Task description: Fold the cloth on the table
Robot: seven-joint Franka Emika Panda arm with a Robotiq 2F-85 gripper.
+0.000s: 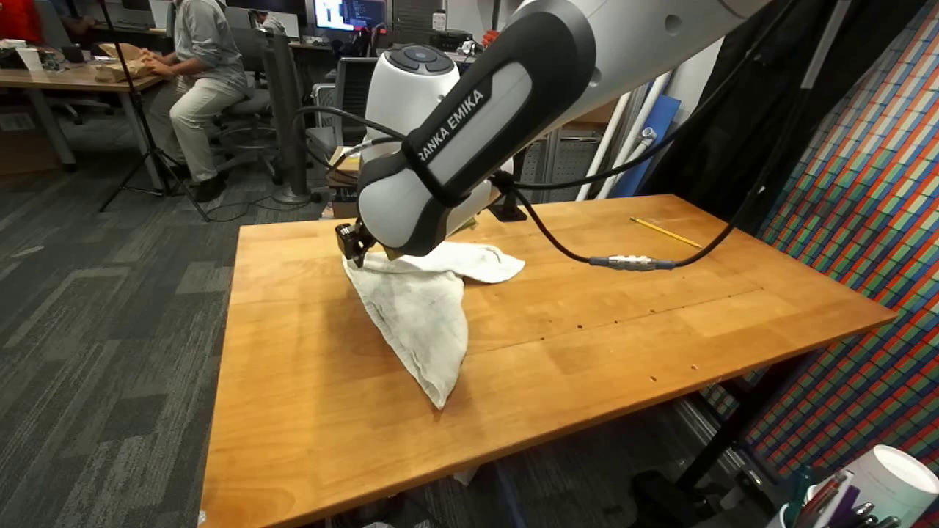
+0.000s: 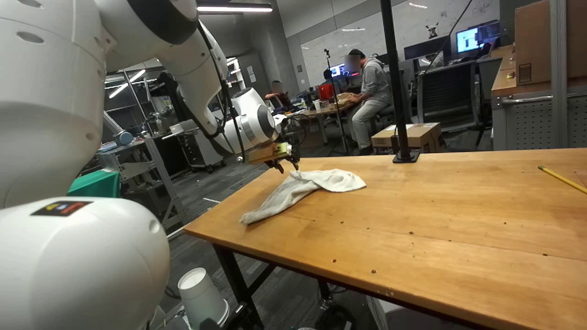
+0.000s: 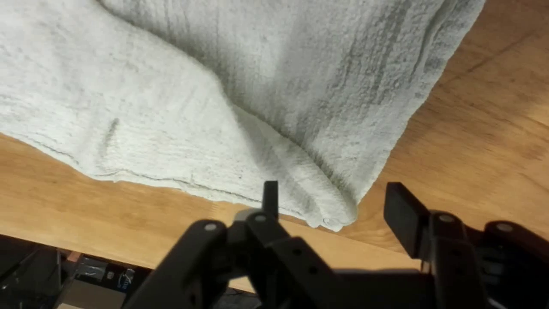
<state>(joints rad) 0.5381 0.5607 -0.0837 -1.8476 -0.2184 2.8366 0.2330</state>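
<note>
The white cloth [image 1: 418, 315] lies partly folded on the wooden table [image 1: 293, 411], with a pointed flap stretching toward the near edge in an exterior view. In the wrist view, a rolled fold of the cloth [image 3: 171, 98] narrows to a corner between the fingertips. My gripper [image 3: 331, 189] is open there, with gaps between the fingers and that corner. From an exterior view, the gripper [image 2: 288, 168] hovers just above the far-left end of the cloth [image 2: 316, 181]. The arm hides part of the cloth's far side in an exterior view [image 1: 469, 260].
A yellow pencil [image 1: 666, 232] lies at the far right of the tabletop. A black post [image 2: 406, 157] is mounted at the table's edge, near the cloth. The arm's cable [image 1: 565, 246] hangs low over the table. The table edge [image 3: 128, 253] runs close behind the gripper.
</note>
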